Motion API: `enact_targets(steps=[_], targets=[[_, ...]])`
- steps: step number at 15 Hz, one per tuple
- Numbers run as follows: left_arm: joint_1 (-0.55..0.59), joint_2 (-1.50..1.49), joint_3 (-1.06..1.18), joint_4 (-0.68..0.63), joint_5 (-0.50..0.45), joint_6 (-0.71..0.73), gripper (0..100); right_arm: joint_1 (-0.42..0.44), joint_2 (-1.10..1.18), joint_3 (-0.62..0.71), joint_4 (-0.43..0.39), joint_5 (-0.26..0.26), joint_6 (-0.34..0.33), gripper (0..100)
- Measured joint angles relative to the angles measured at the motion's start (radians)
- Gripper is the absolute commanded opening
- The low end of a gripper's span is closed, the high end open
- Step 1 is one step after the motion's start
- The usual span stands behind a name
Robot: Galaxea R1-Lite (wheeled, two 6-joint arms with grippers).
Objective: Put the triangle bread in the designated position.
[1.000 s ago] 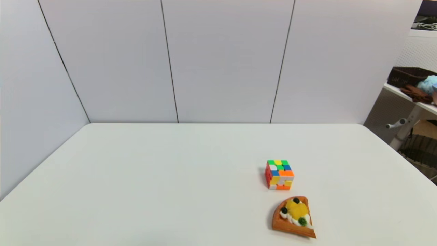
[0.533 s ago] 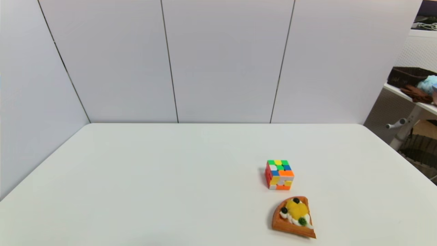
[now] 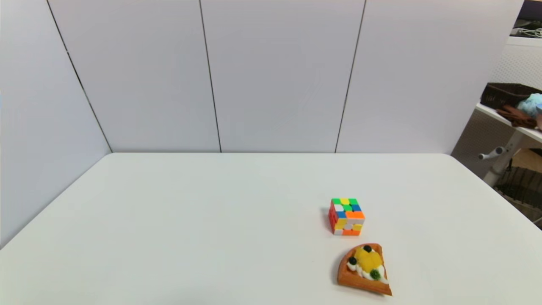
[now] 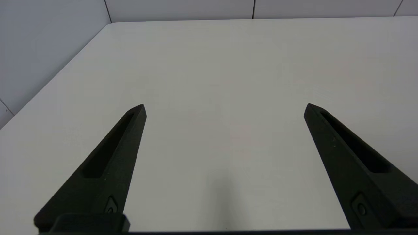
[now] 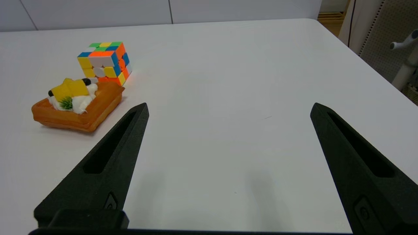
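Head view, white table (image 3: 211, 220), grey panel walls (image 3: 279, 76), triangle bread (image 3: 365, 269) near cube (image 3: 346, 216), both tools wide.

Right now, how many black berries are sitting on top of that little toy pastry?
2 show. On the triangle bread, one black berry sits at the far end beside the puzzle cube; the other berry is on the robot's left edge. More may hide behind the yellow fruit.

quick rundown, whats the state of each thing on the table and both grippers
triangle bread: flat on the table, toppings up, ungripped
puzzle cube: upright, scrambled, just behind the bread, small gap between
left gripper: open, empty, over bare table
right gripper: open, empty, short of the bread
white table: holds both items
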Motion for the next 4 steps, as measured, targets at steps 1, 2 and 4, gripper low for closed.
enact_targets(steps=[1, 2, 4], targets=[[0.0, 0.0, 0.0, 0.0, 0.0, 0.0, 100, 0.0, 0.0, 0.0, 0.0, 0.0, 0.0, 100], [0.0, 0.0, 0.0, 0.0, 0.0, 0.0, 100, 0.0, 0.0, 0.0, 0.0, 0.0, 0.0, 100], [0.0, 0.0, 0.0, 0.0, 0.0, 0.0, 100, 0.0, 0.0, 0.0, 0.0, 0.0, 0.001, 100]])
